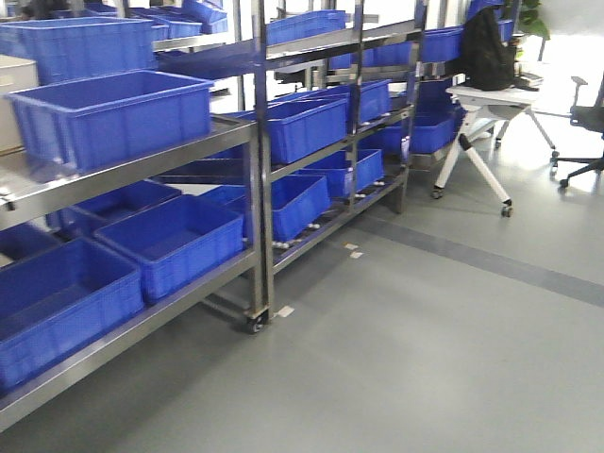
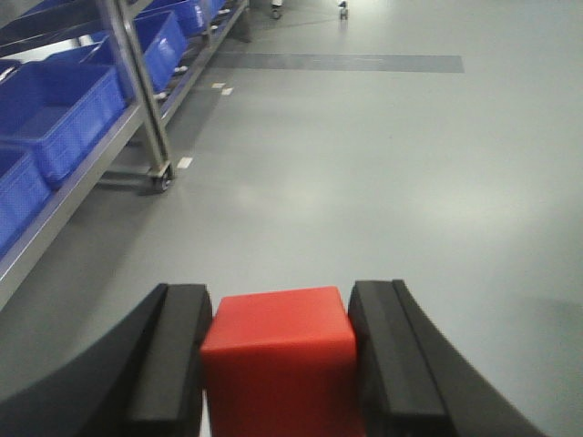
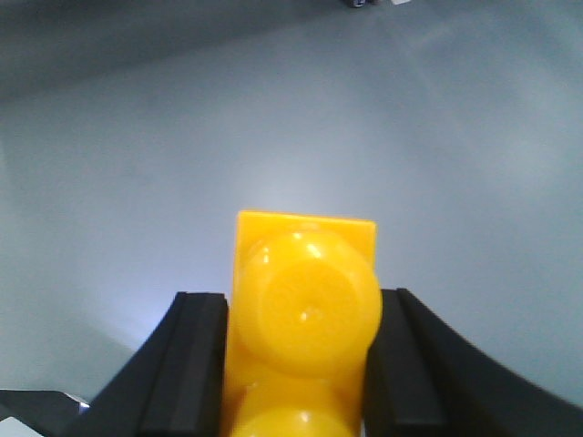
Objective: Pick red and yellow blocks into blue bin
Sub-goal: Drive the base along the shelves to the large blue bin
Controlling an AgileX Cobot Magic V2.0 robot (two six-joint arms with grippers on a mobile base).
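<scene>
Left hand [image 2: 280,314] aloft around red cube [image 2: 278,364]

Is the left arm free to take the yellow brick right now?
Probably not: the left gripper is shut on the red cube, and the right gripper clamps the yellow brick.

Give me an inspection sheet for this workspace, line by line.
Surface: grey floor; no table under the arms in view.
Job's things: red cube clamped in left gripper; yellow brick clamped in right gripper; the target blue bin cannot be picked out.
Clutter: small tape marks on the floor by the shelving.
Grippers: both shut on their blocks.
Cables: nothing seen.
Surroundings: steel shelving holding blue crates; folding table and office chair beyond.
</scene>
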